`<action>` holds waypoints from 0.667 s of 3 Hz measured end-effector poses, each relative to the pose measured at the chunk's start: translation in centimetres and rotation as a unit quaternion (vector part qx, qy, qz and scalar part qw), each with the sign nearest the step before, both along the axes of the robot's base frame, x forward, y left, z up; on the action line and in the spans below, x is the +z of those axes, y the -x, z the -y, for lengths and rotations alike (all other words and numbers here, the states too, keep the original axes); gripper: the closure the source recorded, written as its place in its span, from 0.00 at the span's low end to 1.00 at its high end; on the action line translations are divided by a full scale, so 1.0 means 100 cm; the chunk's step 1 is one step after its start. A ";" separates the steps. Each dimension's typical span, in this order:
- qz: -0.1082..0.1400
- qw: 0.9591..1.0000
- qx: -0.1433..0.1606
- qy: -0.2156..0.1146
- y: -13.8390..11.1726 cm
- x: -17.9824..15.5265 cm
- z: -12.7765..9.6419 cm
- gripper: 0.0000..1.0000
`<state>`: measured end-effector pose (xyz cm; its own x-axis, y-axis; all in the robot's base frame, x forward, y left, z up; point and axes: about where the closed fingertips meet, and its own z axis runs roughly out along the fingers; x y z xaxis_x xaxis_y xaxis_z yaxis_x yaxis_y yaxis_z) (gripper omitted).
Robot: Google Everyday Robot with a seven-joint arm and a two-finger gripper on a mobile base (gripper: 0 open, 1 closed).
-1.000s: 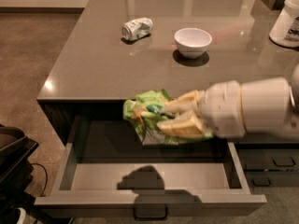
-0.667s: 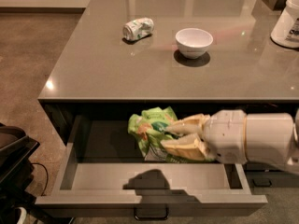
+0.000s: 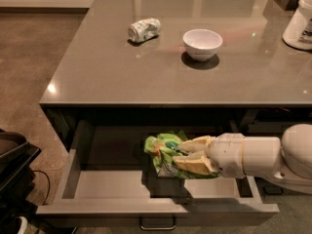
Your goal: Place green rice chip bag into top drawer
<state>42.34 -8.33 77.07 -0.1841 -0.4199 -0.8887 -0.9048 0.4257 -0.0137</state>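
The green rice chip bag [image 3: 163,152], crinkled light green, is held inside the open top drawer [image 3: 87,184], low over its light grey floor near the middle. My gripper [image 3: 184,156] comes in from the right on a white arm and its tan fingers [image 3: 195,144] are shut on the bag's right side. The drawer is pulled out below the counter edge, and its small metal bar handle [image 3: 157,225] shows at the bottom front.
On the grey counter [image 3: 97,72] stand a crushed green-and-white can [image 3: 144,29], a white bowl [image 3: 202,44] and a white container [image 3: 300,21] at the far right. A dark object [image 3: 14,174] sits on the floor at the left.
My gripper has lowered the bag from the counter edge down into the drawer. The bag's shadow on the drawer floor has drawn in under it.
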 end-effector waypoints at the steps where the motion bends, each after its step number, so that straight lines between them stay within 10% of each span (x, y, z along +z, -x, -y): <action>1: -0.031 0.999 0.008 0.009 -0.016 -0.040 -0.003 1.00; 2: -0.032 0.999 0.012 0.010 -0.016 -0.042 -0.007 0.81</action>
<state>43.99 -7.67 72.86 -0.2302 -0.4427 -0.8666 -0.9143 0.4033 0.0369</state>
